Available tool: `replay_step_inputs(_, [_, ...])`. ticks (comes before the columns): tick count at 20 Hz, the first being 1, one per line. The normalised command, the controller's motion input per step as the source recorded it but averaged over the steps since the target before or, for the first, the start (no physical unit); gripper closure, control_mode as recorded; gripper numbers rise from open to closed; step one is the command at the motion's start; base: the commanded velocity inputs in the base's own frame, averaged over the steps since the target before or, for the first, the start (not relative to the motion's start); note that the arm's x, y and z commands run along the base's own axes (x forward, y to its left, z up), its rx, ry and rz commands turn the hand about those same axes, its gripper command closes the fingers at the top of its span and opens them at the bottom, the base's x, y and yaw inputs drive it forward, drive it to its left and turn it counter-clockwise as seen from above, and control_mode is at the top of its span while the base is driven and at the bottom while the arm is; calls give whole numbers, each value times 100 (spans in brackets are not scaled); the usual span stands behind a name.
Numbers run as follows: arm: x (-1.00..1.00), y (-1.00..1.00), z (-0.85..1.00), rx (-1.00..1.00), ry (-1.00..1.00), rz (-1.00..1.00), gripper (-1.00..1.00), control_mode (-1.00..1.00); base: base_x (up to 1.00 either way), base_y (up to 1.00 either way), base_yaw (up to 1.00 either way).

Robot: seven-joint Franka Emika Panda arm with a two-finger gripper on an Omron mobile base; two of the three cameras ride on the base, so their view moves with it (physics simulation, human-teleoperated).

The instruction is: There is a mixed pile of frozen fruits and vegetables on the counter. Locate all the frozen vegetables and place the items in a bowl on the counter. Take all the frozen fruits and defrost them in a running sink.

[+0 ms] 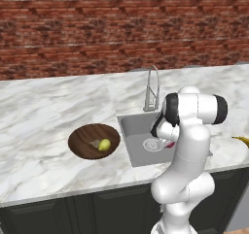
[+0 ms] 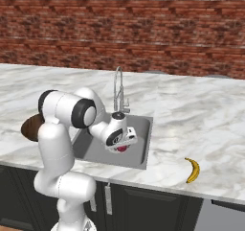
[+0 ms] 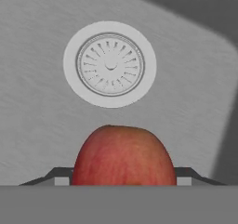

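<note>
While over the sink (image 3: 42, 121) drain (image 3: 109, 65), end effector (image 3: 123, 181) – clamped on red fruit (image 3: 123, 155) – w/ banana (image 2: 193, 170) on counter (image 2: 201, 110).

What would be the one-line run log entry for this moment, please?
gripper: closed on red fruit, over sink near drain | bowl: yellow-green oval, beige lump inside | banana: on counter

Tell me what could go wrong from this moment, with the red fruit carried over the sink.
1. The red fruit sits between the fingers of the tool above the sink; released here, it may roll on the steel floor or land on the drain.
2. No water shows at the faucet, so defrosting may not begin.
3. The banana lies near the counter's front edge; a clumsy approach might knock it off.
</note>
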Motion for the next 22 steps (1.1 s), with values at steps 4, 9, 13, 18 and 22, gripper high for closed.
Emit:
replay_step_inputs(4, [32, -2, -23, 0, -4, -2, 100, -100, 0, 0, 0])
replay_step_inputs(9, [36, -9, -25, 0, 1, -1, 100, -100, 0, 0, 0])
replay_step_inputs(13, [30, -11, -31, 0, 2, 0, 100, -100, 0, 0, 0])
replay_step_inputs(18, [23, -3, -27, -1, -1, 0, 100, -100, 0, 0, 0])
replay_step_inputs(22, [10, 4, -14, 0, -1, 0, -100, -100, 0, 0, 0])
